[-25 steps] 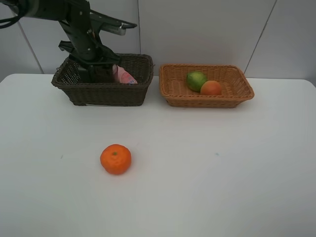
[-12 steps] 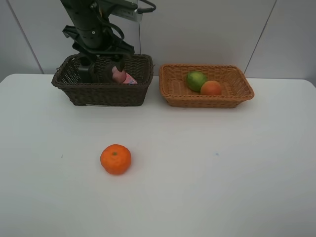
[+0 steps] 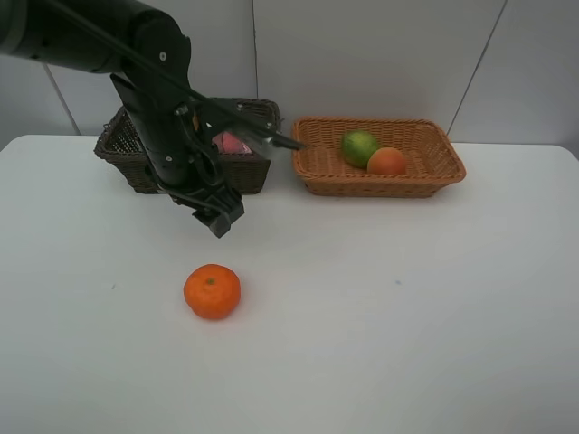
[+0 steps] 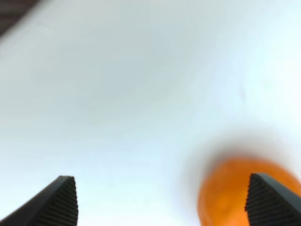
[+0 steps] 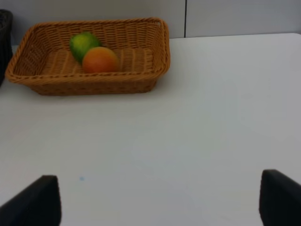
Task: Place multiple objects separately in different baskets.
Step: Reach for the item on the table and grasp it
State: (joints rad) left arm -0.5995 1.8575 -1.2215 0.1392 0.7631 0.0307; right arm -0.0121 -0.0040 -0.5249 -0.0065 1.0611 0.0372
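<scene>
The orange mandarin (image 3: 212, 291) lies on the white table, front left. My left gripper (image 3: 219, 219) hangs open and empty just behind and above it. In the left wrist view the mandarin (image 4: 230, 195) sits blurred by one fingertip of the open gripper (image 4: 162, 197). The dark brown basket (image 3: 127, 163) stands behind the arm, and the pink bottle (image 3: 231, 142) shows inside it. The pump bottle and the cup are hidden. The tan basket (image 3: 380, 188) holds the green fruit (image 3: 360, 146) and the peach (image 3: 387, 161). My right gripper (image 5: 160, 197) is open and empty, facing that basket (image 5: 94, 84).
The left arm covers much of the dark basket in the exterior view. The two baskets stand side by side along the table's back edge before a pale wall. The dark basket's edge (image 5: 3, 28) shows beside the tan one in the right wrist view.
My left arm has lifted out of the dark brown basket and swung forward and down over the table toward the mandarin. The fruits and baskets have not moved.
</scene>
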